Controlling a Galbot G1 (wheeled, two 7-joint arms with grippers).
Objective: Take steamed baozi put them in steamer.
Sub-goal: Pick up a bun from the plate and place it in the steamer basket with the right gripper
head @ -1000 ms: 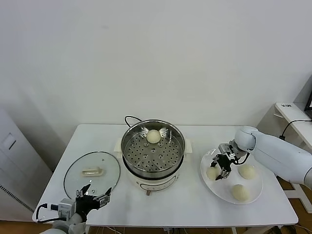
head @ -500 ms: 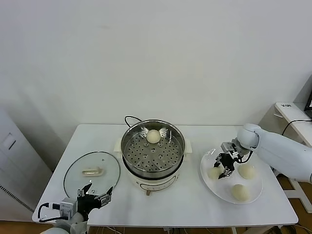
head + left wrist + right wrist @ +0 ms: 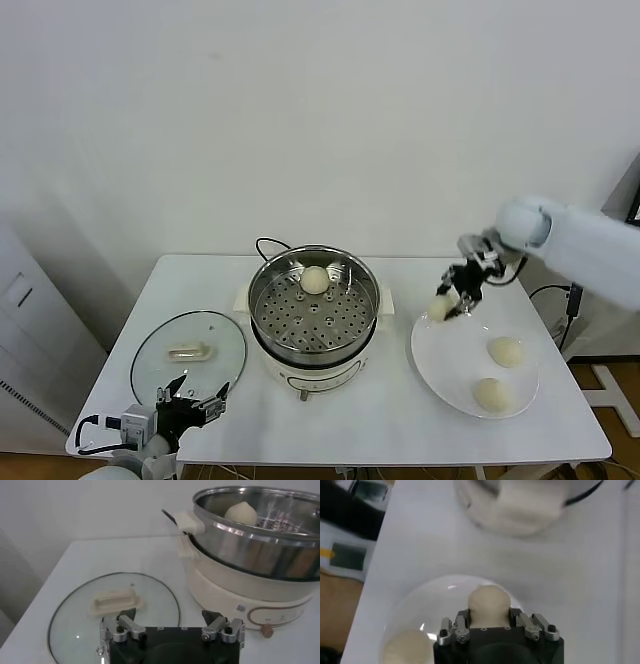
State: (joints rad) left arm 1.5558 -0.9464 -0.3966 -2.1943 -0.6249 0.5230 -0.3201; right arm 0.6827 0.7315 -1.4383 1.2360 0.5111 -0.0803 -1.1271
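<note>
Four baozi are in play, and their spread tells the stage of the job. Farthest left, the left gripper (image 3: 190,403) hangs low at the bench's near edge, its jaws spread wide and holding nothing. Just ahead of those jaws lies the glass lid (image 3: 188,352), flat on the bench (image 3: 380,420) (presumably set aside so the basket stays open from above). Beyond the lid and to the jaws' right stands the steamer (image 3: 314,312), its steel basket seated on the cream pot base with the black cord (image 3: 268,243) trailing behind. Inside, one baozi in the steamer (image 3: 314,280) rests on the perforated floor against the far wall, leaving most of the floor free for the others.

Right of the steamer, the right gripper (image 3: 458,292) is raised above the bench, its jaws closed on the held baozi (image 3: 438,308), which shows as a cream dome squeezed between them in the right wrist view. It hangs over the far-left rim of the white plate (image 3: 430,355), between plate and steamer, so I judge the carry across is under way. Below and to the right of these jaws, the plate keeps two baozi: the farther plate baozi (image 3: 506,351) and the nearer plate baozi (image 3: 491,395), apart from each other.
</note>
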